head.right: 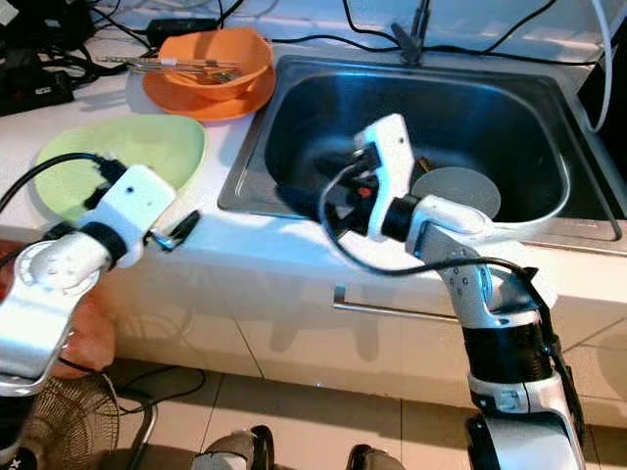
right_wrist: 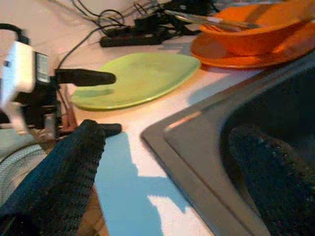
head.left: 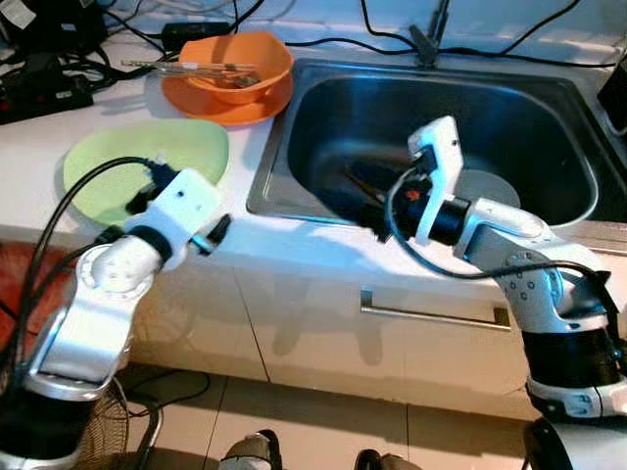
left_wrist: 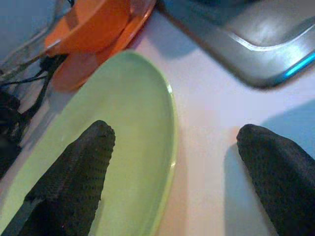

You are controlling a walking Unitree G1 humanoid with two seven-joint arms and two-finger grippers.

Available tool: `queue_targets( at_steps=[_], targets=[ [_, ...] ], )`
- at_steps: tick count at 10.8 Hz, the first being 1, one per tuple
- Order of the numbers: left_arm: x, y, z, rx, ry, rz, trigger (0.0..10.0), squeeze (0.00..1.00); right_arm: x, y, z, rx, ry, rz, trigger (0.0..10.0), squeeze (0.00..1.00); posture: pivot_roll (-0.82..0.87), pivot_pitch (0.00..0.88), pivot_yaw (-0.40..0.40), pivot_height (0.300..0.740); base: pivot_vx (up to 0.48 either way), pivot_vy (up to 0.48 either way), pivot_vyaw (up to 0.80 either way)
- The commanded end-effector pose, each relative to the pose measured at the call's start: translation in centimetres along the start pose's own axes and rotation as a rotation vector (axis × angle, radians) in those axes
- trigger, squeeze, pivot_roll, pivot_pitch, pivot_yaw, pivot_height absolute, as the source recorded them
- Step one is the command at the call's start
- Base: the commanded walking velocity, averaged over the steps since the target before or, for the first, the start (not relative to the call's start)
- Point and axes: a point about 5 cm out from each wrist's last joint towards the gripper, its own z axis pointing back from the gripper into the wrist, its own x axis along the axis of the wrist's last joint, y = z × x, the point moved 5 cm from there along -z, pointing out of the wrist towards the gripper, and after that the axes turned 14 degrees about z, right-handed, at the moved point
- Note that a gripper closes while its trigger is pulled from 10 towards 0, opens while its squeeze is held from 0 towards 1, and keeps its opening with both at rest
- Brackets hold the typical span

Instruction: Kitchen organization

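Reaching: left gripper (left_wrist: 172, 182) hovers at the bench (head.left: 245, 240) front edge, fingers spread and empty, one finger over the green plate (head.left: 147, 166), the other over bare bench beside it
Risk, plate: judged likely to slide if the lower finger pushes its rim instead of slipping under; the plate is shallow and lies flat, so there is little lip to catch
Risk, edge: the plate sits near the front edge, so a pull toward the robot could tip it off the bench
Risk, neighbours: the orange bowl (head.left: 240, 64) on its orange plate (head.left: 216, 103) stands just behind, with chopsticks (head.left: 186, 67) across the bowl; a shove forward could knock them, and cables (head.left: 59, 59) lie close on the far left
Right gripper: right gripper (right_wrist: 167, 172) held at the near left corner of the sink (head.left: 294, 127), fingers apart, gripping nothing, one finger above the bench, the other over the basin
Sink contents: a dark utensil and a round grey piece (head.right: 456, 191) lie on the bottom; what they are is unclear
Plate relative to gripper: its near rim runs between the left fingers, not yet touched as far as can be seen
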Motion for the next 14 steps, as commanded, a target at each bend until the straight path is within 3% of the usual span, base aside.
queue_targets(
  at_steps=[1, 4, 5, 6, 7, 14],
  targets=[
    [-1.6, 0.2, 0.1, 0.008, 0.056, -0.038, 10.0, 0.0, -0.1, 0.5, 0.3, 0.02, 0.005, -0.002, 10.0, 0.0, 0.14, 0.147, 0.026, 0.74, 0.0, 0.0, 0.0],
    [-3.0, 1.3, 0.1, 0.029, 0.114, -0.093, 10.0, 0.0, 0.0, 1.7, 0.5, 0.07, 0.013, 0.003, 10.0, 0.0, 0.13, 0.149, 0.029, 0.74, 0.0, 0.0, 0.0],
    [-3.4, 1.4, 0.0, 0.025, 0.122, -0.107, 8.2, 0.0, 0.2, 3.0, 0.9, 0.141, 0.0, 0.001, 10.0, 0.0, 0.13, 0.149, 0.029, 0.74, 0.0, 0.0, 0.0],
    [-3.6, 1.4, -0.1, 0.02, 0.125, -0.109, 1.8, 0.0, 0.0, 3.5, 1.0, 0.164, 0.007, 0.005, 10.0, 0.0, 0.13, 0.149, 0.031, 0.74, 0.0, 0.0, 0.0],
    [-3.9, 1.4, -0.2, 0.015, 0.129, -0.108, 0.0, 0.0, -0.2, 3.5, 1.1, 0.163, 0.015, 0.006, 10.0, 0.0, 0.13, 0.149, 0.031, 0.74, 0.0, 0.0, 0.0],
    [-5.4, 0.8, -0.7, -0.021, 0.16, -0.103, 0.0, 0.0, -0.8, 3.2, 1.5, 0.148, 0.055, 0.035, 10.0, 0.0, 0.11, 0.135, 0.025, 0.74, 0.0, 0.0, 0.0]
  ],
)
